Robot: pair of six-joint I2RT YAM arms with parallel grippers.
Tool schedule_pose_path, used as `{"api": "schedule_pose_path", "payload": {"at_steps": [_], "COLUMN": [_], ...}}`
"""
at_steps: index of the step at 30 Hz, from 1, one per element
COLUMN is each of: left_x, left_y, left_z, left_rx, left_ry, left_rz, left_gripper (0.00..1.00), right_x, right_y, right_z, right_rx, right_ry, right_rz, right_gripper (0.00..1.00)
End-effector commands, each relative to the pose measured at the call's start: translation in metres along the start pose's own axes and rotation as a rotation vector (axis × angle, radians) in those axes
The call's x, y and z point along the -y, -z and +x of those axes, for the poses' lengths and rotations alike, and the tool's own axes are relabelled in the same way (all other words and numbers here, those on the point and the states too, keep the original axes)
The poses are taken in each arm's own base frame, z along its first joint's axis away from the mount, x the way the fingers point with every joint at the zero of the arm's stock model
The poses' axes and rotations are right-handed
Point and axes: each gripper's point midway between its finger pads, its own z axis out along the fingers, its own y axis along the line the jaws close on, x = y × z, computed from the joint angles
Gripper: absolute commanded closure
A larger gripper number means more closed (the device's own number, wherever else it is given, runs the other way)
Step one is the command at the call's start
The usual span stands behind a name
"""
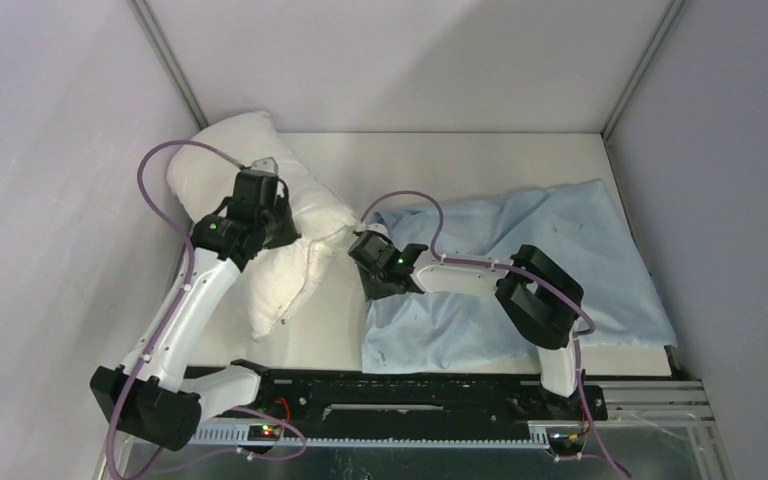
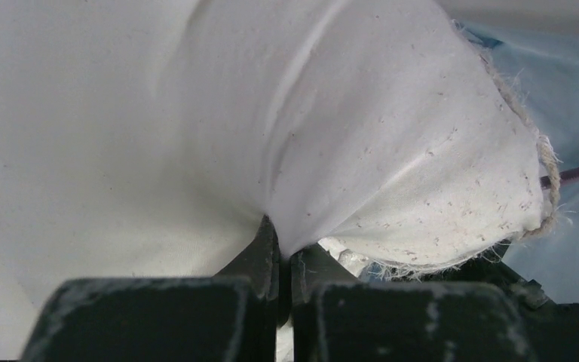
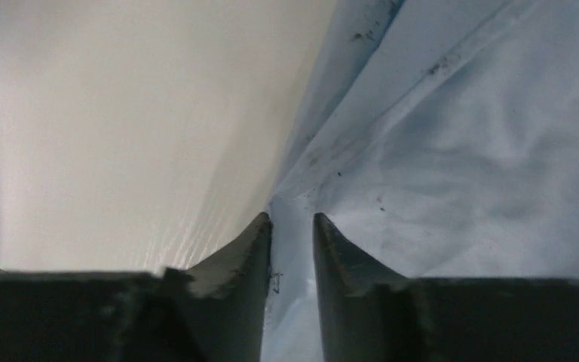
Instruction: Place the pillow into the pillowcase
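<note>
The plump white pillow point(image 1: 260, 215) lies bent at the back left of the table, its right corner reaching the pillowcase's edge. My left gripper point(image 1: 278, 222) sits on its middle and is shut on a pinch of the white fabric point(image 2: 286, 188), which bunches between the two fingers. The light blue pillowcase point(image 1: 540, 260) lies wrinkled on the right half of the table. My right gripper point(image 1: 368, 250) is at its left edge, closing on a fold of the blue cloth point(image 3: 292, 226); the white table top shows left of the fingers.
Grey walls close in the table point(image 1: 460, 160) on the left, back and right. The right arm's elbow point(image 1: 538, 295) rests over the pillowcase. A purple cable point(image 1: 400, 200) loops above the right wrist. The arms' base rail point(image 1: 400, 400) runs along the near edge.
</note>
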Motion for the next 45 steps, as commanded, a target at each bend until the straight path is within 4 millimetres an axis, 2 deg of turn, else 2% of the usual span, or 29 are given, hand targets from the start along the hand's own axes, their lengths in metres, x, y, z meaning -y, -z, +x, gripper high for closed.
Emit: {"api": "schedule_pose_path", "payload": {"at_steps": [1, 3, 4, 8, 15, 20, 29, 33, 35, 37, 39, 42, 45], "left_x": [0.009, 0.013, 0.015, 0.028, 0.053, 0.07, 0.085, 0.092, 0.098, 0.108, 0.12, 0.15, 0.176], "left_y": [0.008, 0.007, 0.007, 0.009, 0.026, 0.024, -0.011, -0.023, -0.027, -0.026, -0.022, -0.007, -0.002], "left_z": [-0.015, -0.003, 0.003, 0.031, 0.071, 0.1, 0.146, 0.165, 0.162, 0.148, 0.118, 0.068, 0.034], "left_rx": [0.09, 0.054, 0.039, -0.002, -0.06, -0.138, -0.298, -0.365, -0.359, -0.334, -0.267, -0.17, -0.131], "left_ry": [0.044, 0.035, 0.032, 0.008, -0.077, -0.167, -0.289, -0.335, -0.335, -0.33, -0.326, -0.318, -0.307], "left_rz": [0.075, 0.108, 0.132, 0.223, 0.34, 0.379, 0.343, 0.326, 0.318, 0.319, 0.309, 0.34, 0.379], "left_gripper": [1.0, 1.0, 1.0, 1.0, 1.0, 1.0, 1.0, 1.0, 1.0, 1.0, 1.0, 1.0, 1.0], "right_x": [0.009, 0.02, 0.024, 0.038, 0.055, 0.063, 0.045, 0.03, 0.017, 0.001, -0.015, -0.025, -0.031], "right_y": [0.013, 0.026, 0.032, 0.057, 0.088, 0.112, 0.16, 0.17, 0.172, 0.17, 0.167, 0.161, 0.157], "right_z": [-0.017, -0.024, -0.027, -0.041, -0.053, -0.064, -0.081, -0.082, -0.078, -0.069, -0.053, -0.035, -0.02], "right_rx": [0.035, 0.06, 0.071, 0.128, 0.245, 0.332, 0.482, 0.501, 0.49, 0.462, 0.42, 0.375, 0.334], "right_ry": [-0.024, -0.049, -0.063, -0.134, -0.206, -0.23, -0.13, -0.052, -0.007, 0.055, 0.119, 0.165, 0.167], "right_rz": [0.051, 0.064, 0.064, 0.038, 0.068, 0.082, 0.02, -0.031, -0.082, -0.145, -0.192, -0.215, -0.265], "right_gripper": [0.82, 0.98, 1.0, 1.0, 1.0, 1.0, 1.0, 1.0, 1.0, 1.0, 1.0, 1.0, 1.0]}}
